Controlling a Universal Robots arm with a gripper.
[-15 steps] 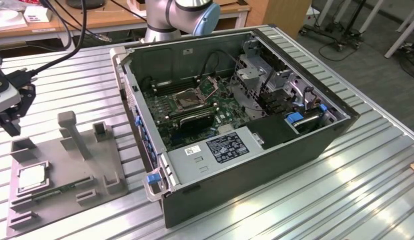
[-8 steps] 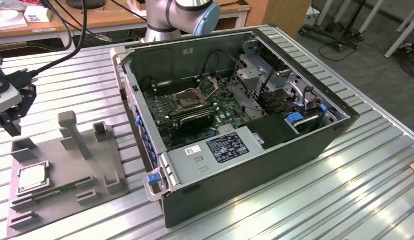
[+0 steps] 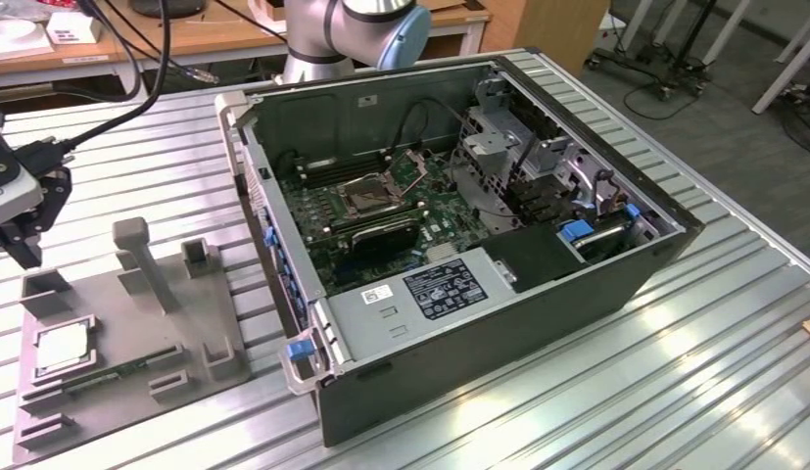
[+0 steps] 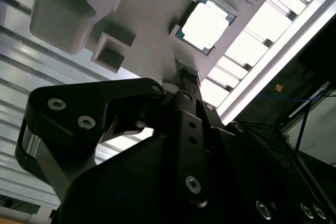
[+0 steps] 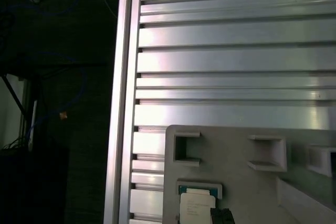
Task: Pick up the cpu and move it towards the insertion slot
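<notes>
Gripper (image 4: 187, 74), grip state impossible to tell, hanging near cpu (image 4: 206, 26), seated in recess of grey tray (image 4: 149, 3) for a square pick; insertion slot (image 3: 373, 194) well apart inside open case (image 3: 509, 323).

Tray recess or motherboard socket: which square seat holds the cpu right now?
The recess in the grey tray: the cpu lies flat there, silvery top up. The insertion slot on the motherboard shows only its dark centre.
</notes>
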